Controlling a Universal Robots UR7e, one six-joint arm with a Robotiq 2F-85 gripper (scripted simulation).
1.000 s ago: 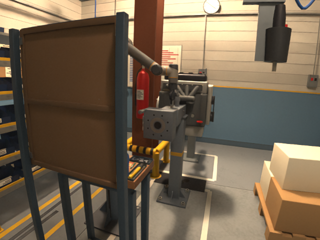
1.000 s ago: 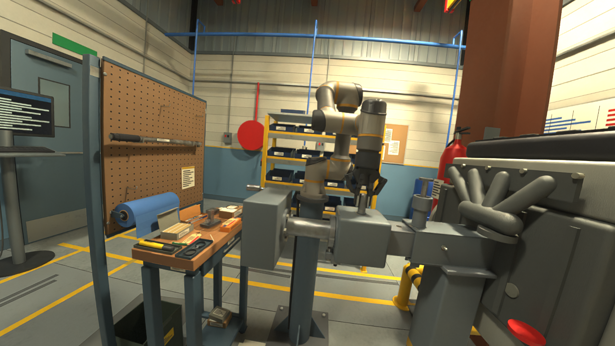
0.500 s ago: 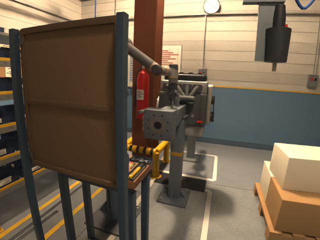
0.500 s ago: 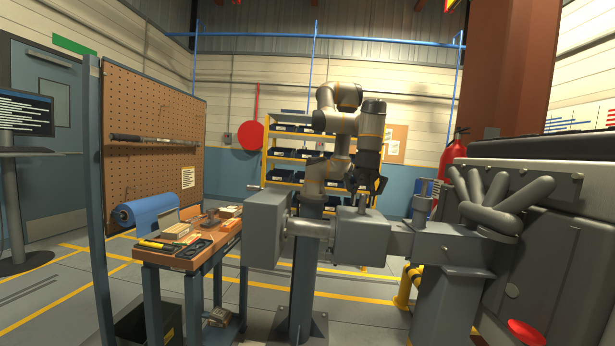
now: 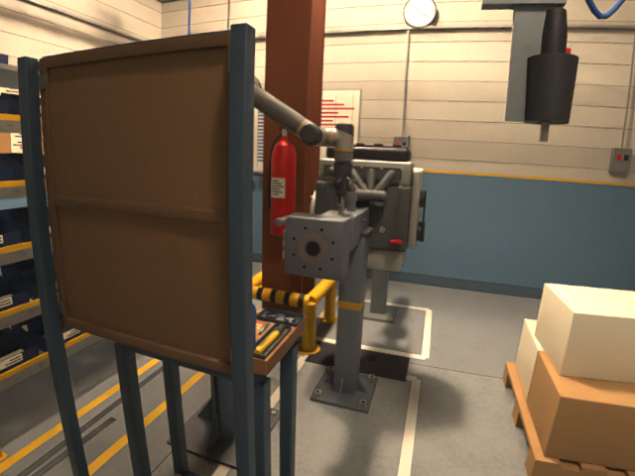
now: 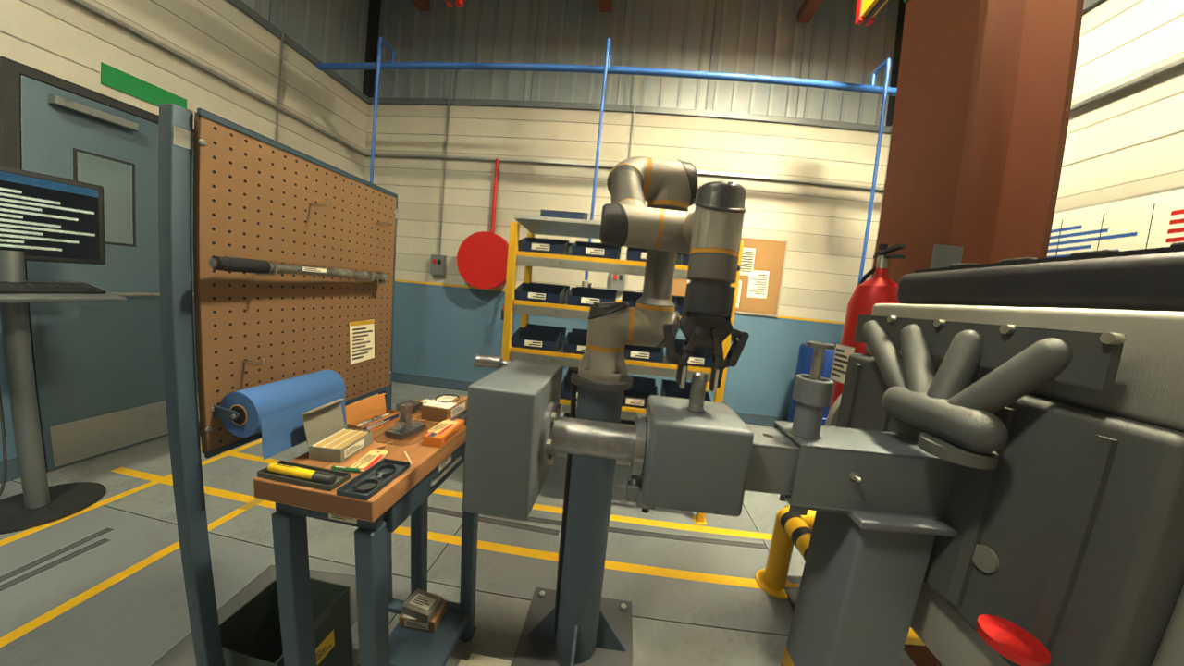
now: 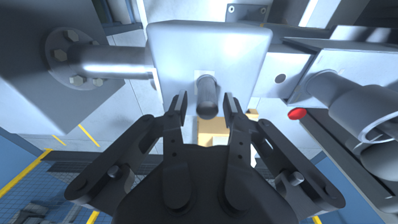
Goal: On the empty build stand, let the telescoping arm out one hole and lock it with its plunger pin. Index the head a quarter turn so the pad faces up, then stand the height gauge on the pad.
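Observation:
My gripper [image 7: 204,99] is open and holds nothing, hanging straight down over the grey block [image 6: 695,451] of the build stand, with the knurled pin [image 7: 207,95] standing upright between its fingers. The same gripper [image 6: 702,364] points down above that pin [image 6: 697,391]. A round shaft [image 6: 592,436] joins the block to the square head [image 6: 507,439] on the left. A second, taller plunger pin [image 6: 813,389] stands on the arm sleeve to the right. The height gauge [image 6: 406,422] stands on the workbench tray [image 6: 364,464].
An engine on a second stand [image 6: 1035,414] fills the right side close to the arm. A pegboard [image 6: 281,282] stands behind the workbench, a brown column [image 5: 292,102] and fire extinguisher [image 5: 282,179] beyond the stand, and stacked boxes [image 5: 579,369] on a pallet.

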